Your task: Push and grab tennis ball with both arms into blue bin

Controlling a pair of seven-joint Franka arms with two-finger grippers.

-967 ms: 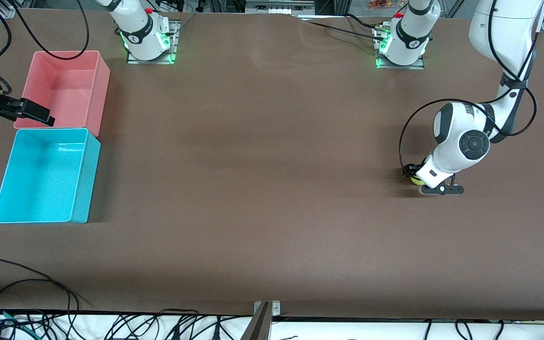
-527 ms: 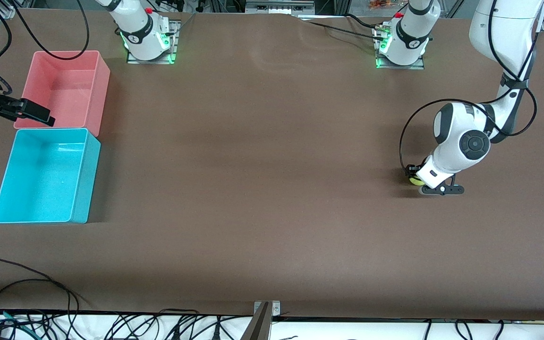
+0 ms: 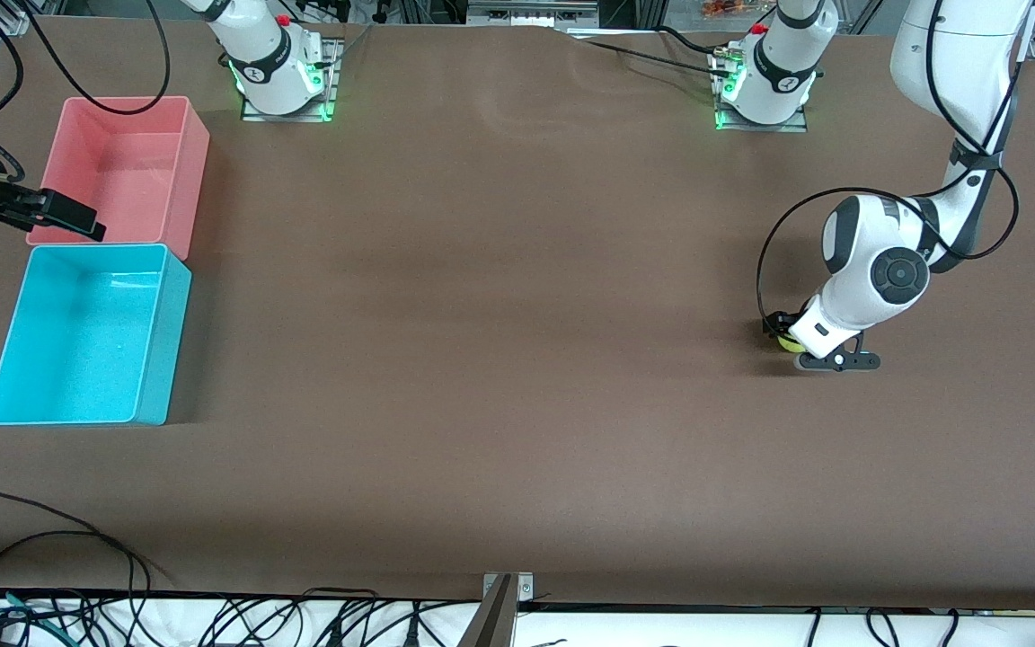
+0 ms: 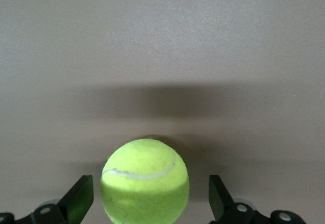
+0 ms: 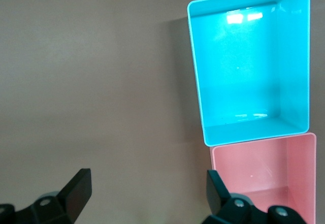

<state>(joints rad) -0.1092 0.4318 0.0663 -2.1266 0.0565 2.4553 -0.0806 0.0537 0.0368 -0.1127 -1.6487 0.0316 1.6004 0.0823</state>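
The tennis ball (image 3: 787, 341) rests on the brown table at the left arm's end. My left gripper (image 3: 799, 344) is down at the table around it, open. In the left wrist view the ball (image 4: 145, 181) sits between the black fingertips (image 4: 80, 196) with a gap on each side, nearer one finger than the other. The blue bin (image 3: 77, 332) stands empty at the right arm's end of the table. My right gripper (image 3: 55, 214) hovers open by the bins' outer edge. Its wrist view shows bare table between its fingers (image 5: 77, 186), the blue bin (image 5: 244, 66) farther off.
A pink bin (image 3: 122, 166), also empty, stands against the blue bin, farther from the front camera; it shows in the right wrist view too (image 5: 264, 168). Black cables (image 3: 50, 548) lie along the table's front edge. The two arm bases (image 3: 284, 81) stand along the back.
The left arm has barely moved, with the ball still between its fingers. The right arm has barely moved.
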